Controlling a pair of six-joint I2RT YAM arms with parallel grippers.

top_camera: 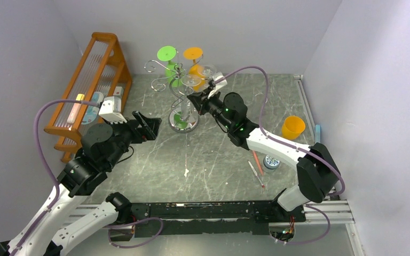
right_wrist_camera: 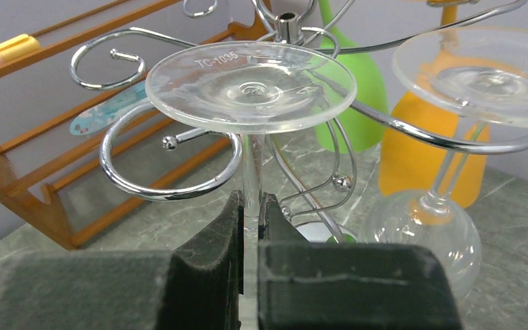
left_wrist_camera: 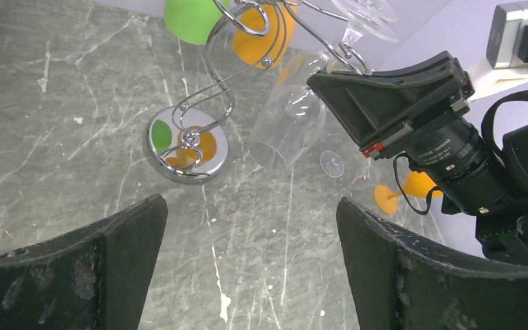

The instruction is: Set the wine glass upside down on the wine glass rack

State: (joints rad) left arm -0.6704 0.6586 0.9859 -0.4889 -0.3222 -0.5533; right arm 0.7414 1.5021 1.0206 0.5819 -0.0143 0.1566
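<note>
At back-centre of table, wine glass rack stands near rear wall; walls close the table on L, back and R. Orange wooden rack runs along L wall, orange cup sits near R edge, and two thin sticks and a small round item lie by R arm. Bare marble btw rack base and arm bases. Left gripper hovers over that patch, near and L of the base, jaws spread wide, nothing btw them. Right gripper is pinched on stem of wine glass, a little below the foot. Glass is clear and inverted: flat round foot up w/ moulded lettering, bowl down. Foot sits about level w/ rack's curled hook arms, stem beside one curl; cannot tell if foot bears on the wire. Green glass, orange glass and 2nd clear glass hang foot-up on other arms. R wrist view gives foot, stem and curls close up, w/ bowl hidden behind the fingers. L wrist view gives the bowl: tilted, mouth toward table and off it, above and R of mirrored base, which reflects green and orange. Top view shows both arms and table edges; glass detail too small there.
</note>
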